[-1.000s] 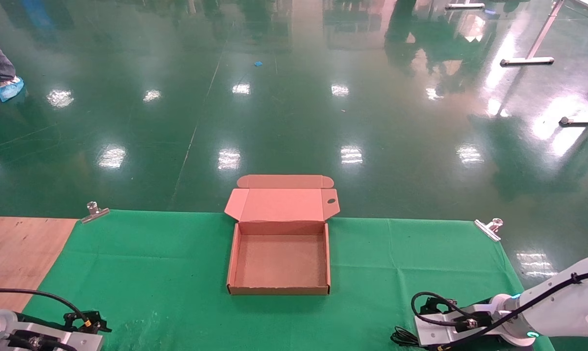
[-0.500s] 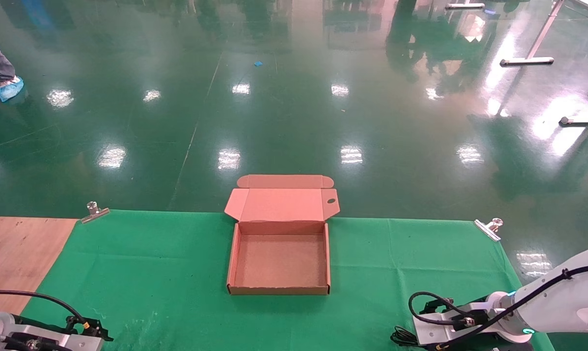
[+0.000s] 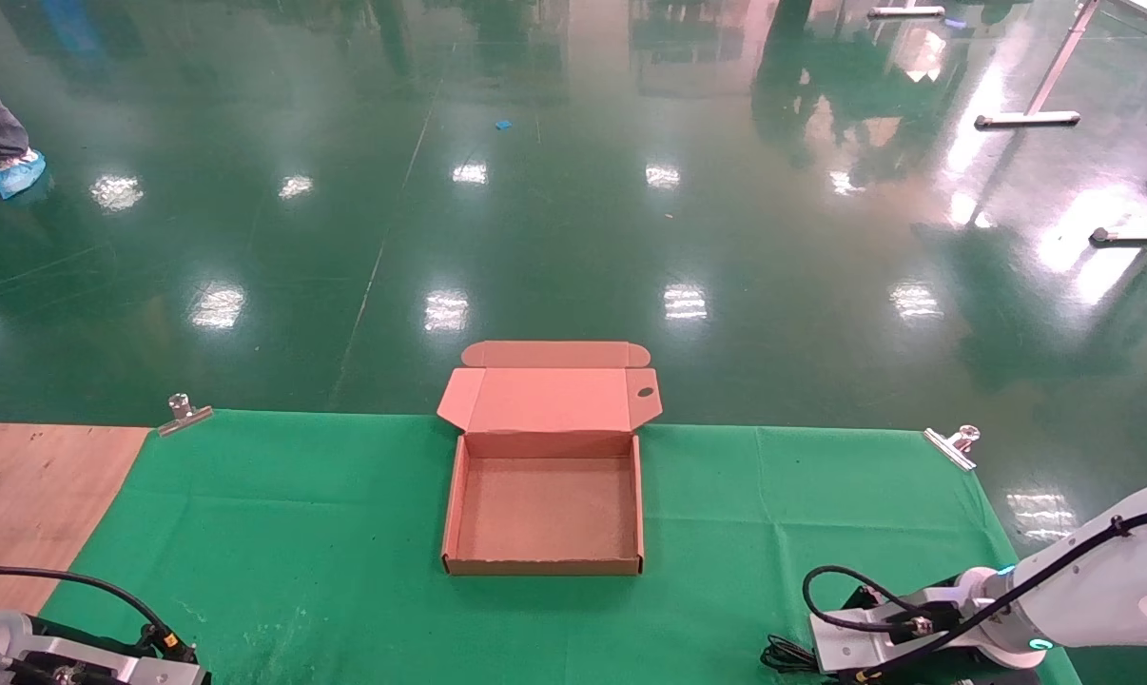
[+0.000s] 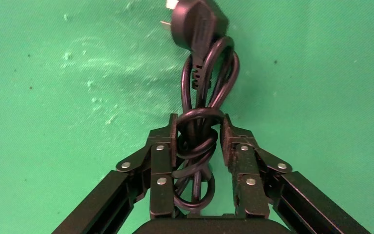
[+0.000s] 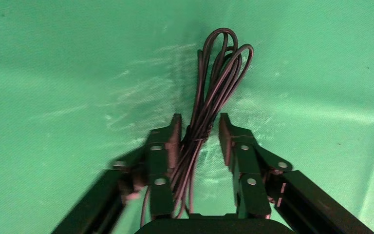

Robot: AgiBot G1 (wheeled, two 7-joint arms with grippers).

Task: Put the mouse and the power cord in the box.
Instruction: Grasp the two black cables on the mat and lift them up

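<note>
The box [image 3: 545,514] lies open and bare mid-table on the green cloth, its lid [image 3: 547,398] folded back past the far edge. At the near left corner my left gripper [image 4: 198,119] is shut on the power cord [image 4: 209,80], both pads against the knotted bundle, with the plug [image 4: 195,24] beyond the fingertips. At the near right, my right gripper [image 5: 199,119] straddles the mouse's thin coiled cable [image 5: 221,73]; the coil touches one finger and a gap shows on the other side, so it is open. The mouse itself is hidden.
Metal clips [image 3: 185,416] [image 3: 952,445] pin the green cloth [image 3: 298,533] at the far corners. Bare wooden tabletop [image 3: 31,495] lies to the left. A loop of thin cable [image 3: 783,656] pokes out beside my right wrist. Shiny green floor lies beyond the table.
My left gripper has barely moved. My right arm has shifted only slightly. The box has not moved.
</note>
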